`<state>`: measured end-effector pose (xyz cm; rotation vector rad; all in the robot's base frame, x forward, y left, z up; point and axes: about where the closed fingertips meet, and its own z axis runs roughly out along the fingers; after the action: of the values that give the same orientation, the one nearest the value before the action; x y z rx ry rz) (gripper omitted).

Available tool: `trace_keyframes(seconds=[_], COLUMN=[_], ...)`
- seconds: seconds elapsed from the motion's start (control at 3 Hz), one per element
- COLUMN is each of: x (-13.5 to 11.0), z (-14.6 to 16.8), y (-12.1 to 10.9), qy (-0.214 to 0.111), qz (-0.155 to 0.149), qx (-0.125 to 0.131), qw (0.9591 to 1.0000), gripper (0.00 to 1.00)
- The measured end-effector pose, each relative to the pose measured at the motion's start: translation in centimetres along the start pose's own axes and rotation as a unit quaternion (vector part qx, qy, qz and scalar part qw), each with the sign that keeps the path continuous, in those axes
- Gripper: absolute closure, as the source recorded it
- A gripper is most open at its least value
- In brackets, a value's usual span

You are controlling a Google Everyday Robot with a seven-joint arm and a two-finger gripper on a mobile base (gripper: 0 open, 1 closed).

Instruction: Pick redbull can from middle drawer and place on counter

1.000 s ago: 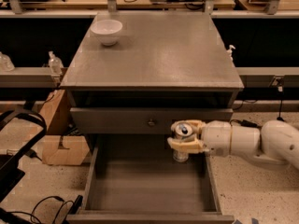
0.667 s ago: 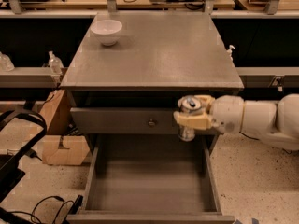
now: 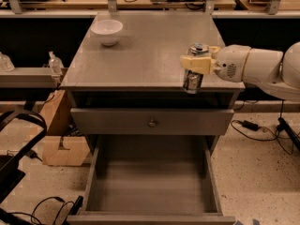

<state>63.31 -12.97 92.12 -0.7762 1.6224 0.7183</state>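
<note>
The white arm (image 3: pixel 269 69) comes in from the right of the counter (image 3: pixel 140 55), lying nearly level just above its front right corner. Its rounded wrist housing (image 3: pixel 232 62) sits over the counter's right edge. The gripper (image 3: pixel 197 63) points left, above the counter's front edge near that corner. Its cream fingers (image 3: pixel 193 64) are clamped around the upper body of the redbull can (image 3: pixel 192 82), held close to upright with its top leaning slightly toward the wrist.
</note>
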Motion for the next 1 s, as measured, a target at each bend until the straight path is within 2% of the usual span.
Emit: trace_keyframes(seconds=[0.33,0.67,1.0], x=[0.0,-2.0,-6.1], z=[0.0,0.7,4.7], y=[0.0,-1.4,-6.1], qy=[0.000,0.000,-0.005], qz=[0.000,-0.011,-0.025], qx=[0.000,0.007,0.004], qw=[1.0000,0.9999,0.9997], gripper=[1.00,1.00,1.00])
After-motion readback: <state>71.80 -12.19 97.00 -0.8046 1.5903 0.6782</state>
